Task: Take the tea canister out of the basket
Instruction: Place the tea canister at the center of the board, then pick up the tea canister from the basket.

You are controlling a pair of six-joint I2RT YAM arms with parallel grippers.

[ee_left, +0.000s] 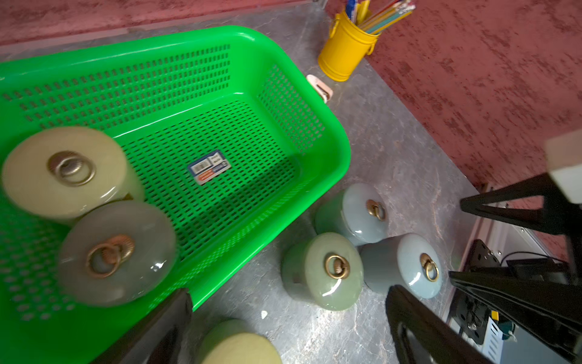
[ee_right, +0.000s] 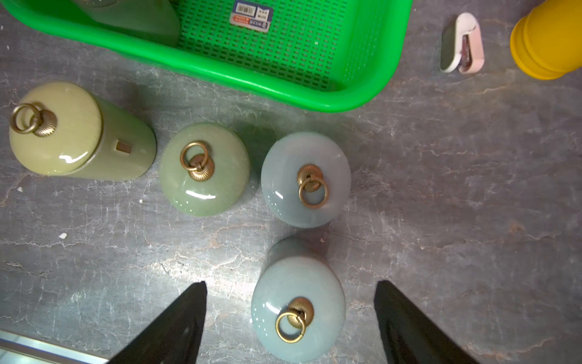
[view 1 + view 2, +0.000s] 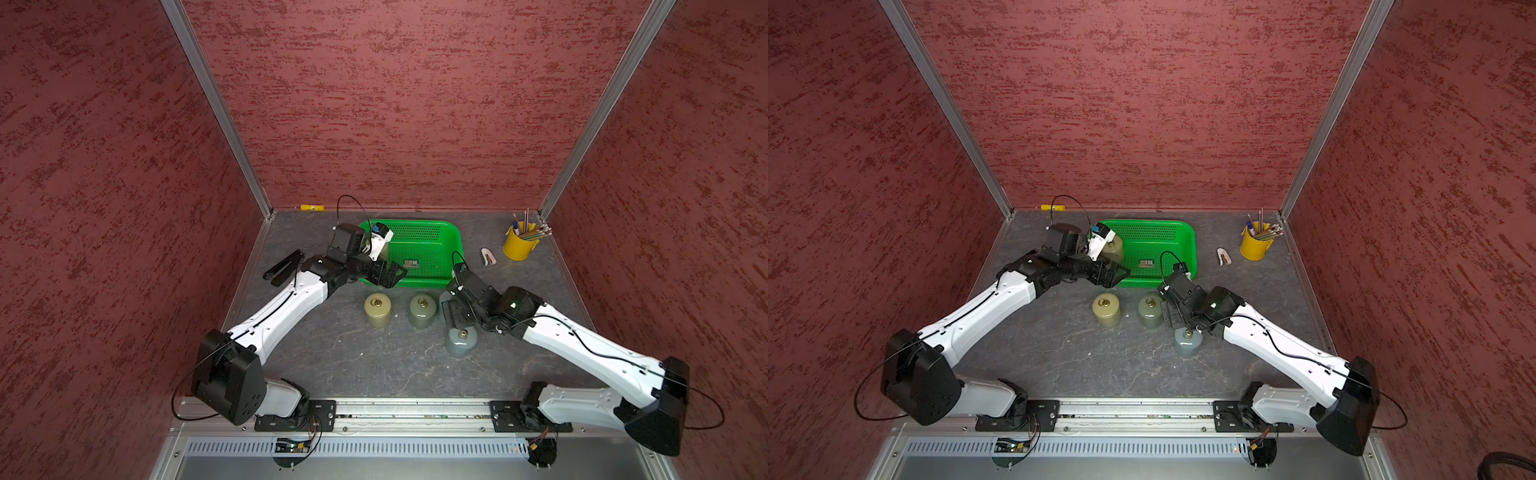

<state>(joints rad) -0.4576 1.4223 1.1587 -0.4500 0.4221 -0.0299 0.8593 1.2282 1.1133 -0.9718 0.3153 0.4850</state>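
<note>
Ok so the right gripper (image 2: 291, 282) has its jaws spread wide and isn't gripping anything. A blue-grey canister (image 2: 297, 302) stands upright on the table right between the two fingers. There are clear gaps on both sides, so neither finger touches it.

Just past that one there's a second blue-grey canister (image 2: 305, 179). A green canister (image 2: 204, 170) is beside it and an olive canister (image 2: 63, 132) is at the end. Those three make a loose row along the near side of the basket (image 2: 283, 85). All four are outside it on the grey table (image 3: 374, 365), lids on, brass rings on top.

The left gripper (image 1: 289, 290) is wide open too, and empty. It hangs at the basket's near left corner, with one finger over the rim and the other out over the table.

In the basket there's a pale yellow canister (image 1: 63, 170) and a grey-green canister (image 1: 116, 252). Both are upright at the left end, right next to each other (can't tell if they actually touch). In both top views the left arm covers most of them. A little sticker (image 1: 208, 166) sits mid-floor.

Off to the right of the basket are a small white clip thing (image 3: 488, 256) and the yellow pencil bucket (image 3: 518, 245).
</note>
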